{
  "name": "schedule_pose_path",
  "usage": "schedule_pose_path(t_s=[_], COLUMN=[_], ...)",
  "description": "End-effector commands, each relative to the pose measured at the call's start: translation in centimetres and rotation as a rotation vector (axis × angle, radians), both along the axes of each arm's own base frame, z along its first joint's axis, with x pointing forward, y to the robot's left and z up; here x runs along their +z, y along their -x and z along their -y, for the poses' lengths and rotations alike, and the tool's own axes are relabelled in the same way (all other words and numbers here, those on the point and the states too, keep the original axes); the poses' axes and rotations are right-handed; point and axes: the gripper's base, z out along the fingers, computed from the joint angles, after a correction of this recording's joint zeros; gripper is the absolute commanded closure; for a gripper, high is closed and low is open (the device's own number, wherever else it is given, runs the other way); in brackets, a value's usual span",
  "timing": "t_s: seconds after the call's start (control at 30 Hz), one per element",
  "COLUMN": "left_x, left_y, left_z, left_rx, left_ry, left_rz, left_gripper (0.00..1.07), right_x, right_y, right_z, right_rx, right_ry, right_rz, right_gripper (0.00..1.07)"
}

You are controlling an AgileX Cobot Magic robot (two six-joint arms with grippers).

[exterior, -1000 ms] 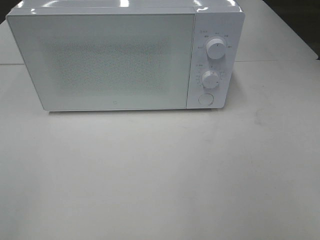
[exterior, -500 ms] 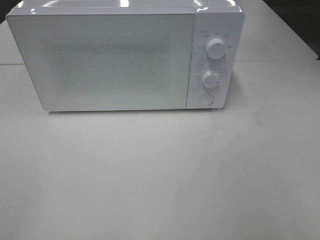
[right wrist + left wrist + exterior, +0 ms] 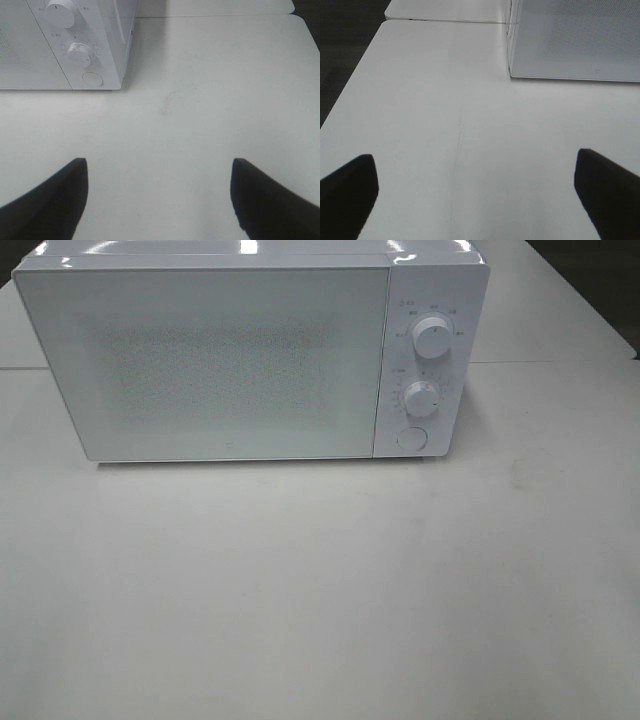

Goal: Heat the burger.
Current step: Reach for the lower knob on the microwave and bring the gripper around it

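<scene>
Nowhere was the burger to be seen: it was shown in none of the three views, and whether it had been shut behind the microwave's (image 3: 230, 445) closed, speckled door (image 3: 210, 360) could not be told. Nothing was found altered from a second before; the door, the upper dial (image 3: 432, 337), the lower dial (image 3: 421, 398) and the round button (image 3: 411, 438) were left as they had been. The left fingers (image 3: 347, 195) were spread wide over the white bench (image 3: 320, 590), nothing between them; the right fingers (image 3: 55, 200) were likewise wide and empty, pointed toward the dials. The stillness was judged a pause, with heating either running or not yet started.
</scene>
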Motion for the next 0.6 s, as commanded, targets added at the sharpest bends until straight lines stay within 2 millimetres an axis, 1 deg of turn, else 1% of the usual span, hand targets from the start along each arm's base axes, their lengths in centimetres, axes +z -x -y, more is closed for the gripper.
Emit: schedule_pose_path(t_s=[0.03,0.1,0.13,0.2,0.23,0.27,0.3,0.33,0.4,0.43,0.47,0.5,0.57,0.6], left_x=[0.0,0.0,0.0,0.0,0.0,0.0,0.0,0.0,0.0,0.0,0.0,0.0,0.0,0.0], left_y=[0.4,0.4,0.4,0.4,0.4,0.4,0.4,0.4,0.4,0.4,0.4,0.4,0.4,0.4], left_z=[0.1,0.1,0.1,0.1,0.1,0.1,0.1,0.1,0.1,0.1,0.1,0.1,0.1,0.1], left_rx=[0.0,0.0,0.0,0.0,0.0,0.0,0.0,0.0,0.0,0.0,0.0,0.0,0.0,0.0], left_ry=[0.004,0.004,0.004,0.004,0.004,0.004,0.004,0.004,0.004,0.004,0.004,0.004,0.004,0.004], left_rz=[0.036,0.036,0.036,0.036,0.036,0.036,0.036,0.036,0.036,0.036,0.036,0.036,0.036,0.036], left_gripper=[0.07,0.07,0.07,0.07,0.07,0.07,0.07,0.07,0.07,0.07,0.07,0.07,0.07,0.07], right_x=[0.2,-0.4,-0.4,-0.9,-0.9,-1.0,-1.3,-1.3,-1.7,-1.7,-2.1,-2.1,-2.6,-2.6], right_y=[-1.0,-2.9,-2.9,-4.2,-4.2,-4.7,-5.6,-5.6,-6.8,-6.8,-7.5,-7.5,-8.5,-8.5], right_z=[-0.1,-0.3,-0.3,-0.5,-0.5,-0.6,-0.7,-0.7,-0.9,-0.9,-1.0,-1.0,-1.3,-1.3], right_rx=[-0.003,0.002,0.002,0.006,0.006,0.007,0.011,0.011,0.013,0.013,0.014,0.014,0.02,0.02], right_ry=[0.0,0.002,0.002,0.0,0.0,0.0,-0.001,-0.001,-0.013,-0.013,-0.022,-0.022,-0.028,-0.028], right_rz=[0.015,-0.016,-0.016,-0.029,-0.029,-0.029,-0.027,-0.027,-0.018,-0.018,-0.019,-0.019,-0.002,-0.002], right_gripper=[0.32,0.32,0.32,0.32,0.32,0.32,0.32,0.32,0.32,0.32,0.32,0.32,0.32,0.32])
